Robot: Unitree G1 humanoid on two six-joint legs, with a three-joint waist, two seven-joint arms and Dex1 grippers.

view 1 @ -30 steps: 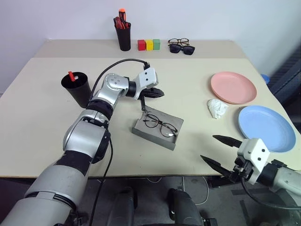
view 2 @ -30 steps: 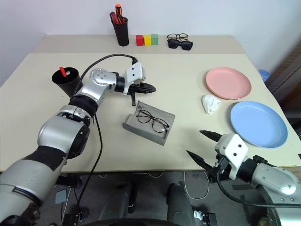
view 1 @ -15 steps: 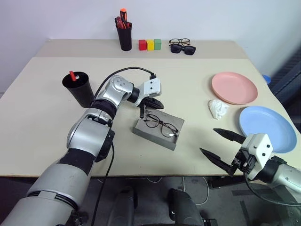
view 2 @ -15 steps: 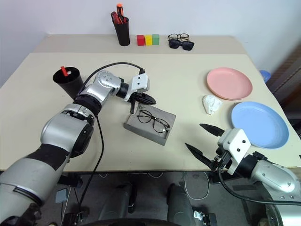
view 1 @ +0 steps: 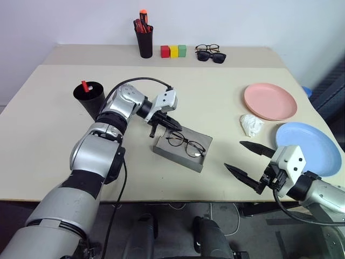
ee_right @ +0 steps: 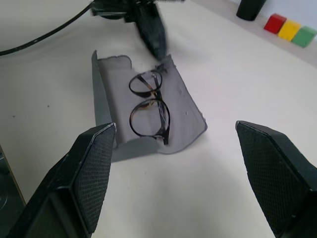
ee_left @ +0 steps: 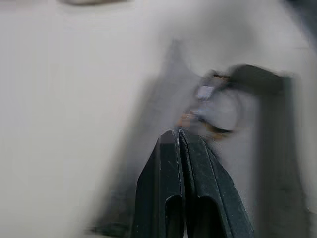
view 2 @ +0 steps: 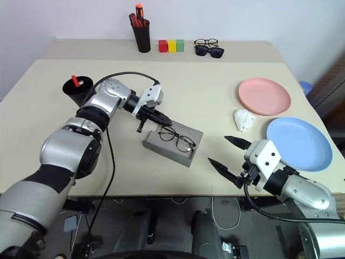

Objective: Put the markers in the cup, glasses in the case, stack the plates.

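left wrist view blurred. glasses [view 1: 184, 143] lie in open case [view 1: 173, 154] at table centre. left gripper [view 1: 176, 125] clenched, empty, now lower at case's 10 o'clock corner. right gripper [view 1: 247, 161] released, at 4 o'clock.

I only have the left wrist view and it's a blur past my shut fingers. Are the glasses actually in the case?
Observer: Yes, the glasses lie folded inside the open grey case, lid not closed.
Operator: Where's my left hand relative to it?
Observer: The left hand is shut, its tip at the case's far edge, holding nothing.
Operator: And the plates?
Observer: Unstacked: the pink plate and the blue plate lie side by side, a crumpled tissue near them.
Operator: Right hand?
Observer: The right hand is open and empty, near the blue plate.
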